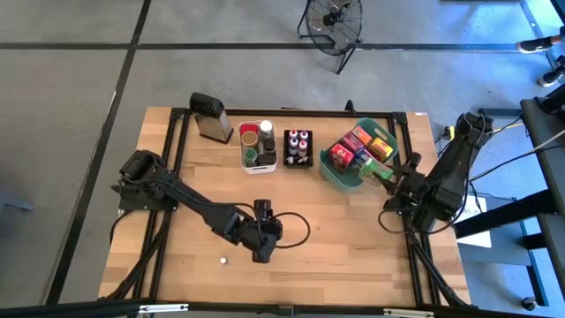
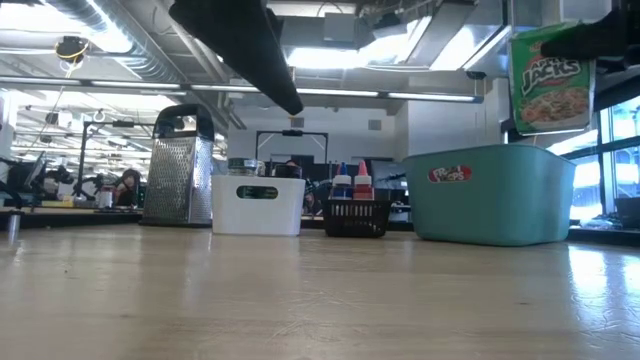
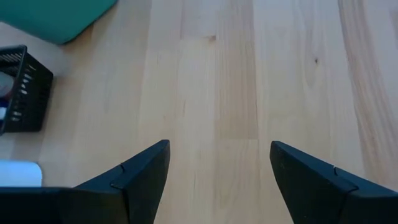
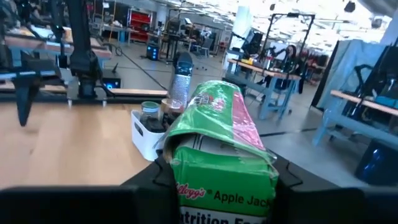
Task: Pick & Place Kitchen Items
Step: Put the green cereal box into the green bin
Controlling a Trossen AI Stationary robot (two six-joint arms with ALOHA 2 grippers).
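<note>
Right beside your teal basket [image 1: 334, 173] (boxes inside), the right end effector [image 1: 385, 173] clamps an upright green packet [image 4: 219, 155]; the left end effector [image 3: 217, 180] gapes, empty.

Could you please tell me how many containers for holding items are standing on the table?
3, in a row along the table's far side: a white rectangular bin next to the metal grater, a small black wire tray in the middle, and a teal plastic basket nearest the right arm.

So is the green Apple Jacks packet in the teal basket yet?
Not yet. The right pincer holds the green packet in the air, above the teal basket.
</note>
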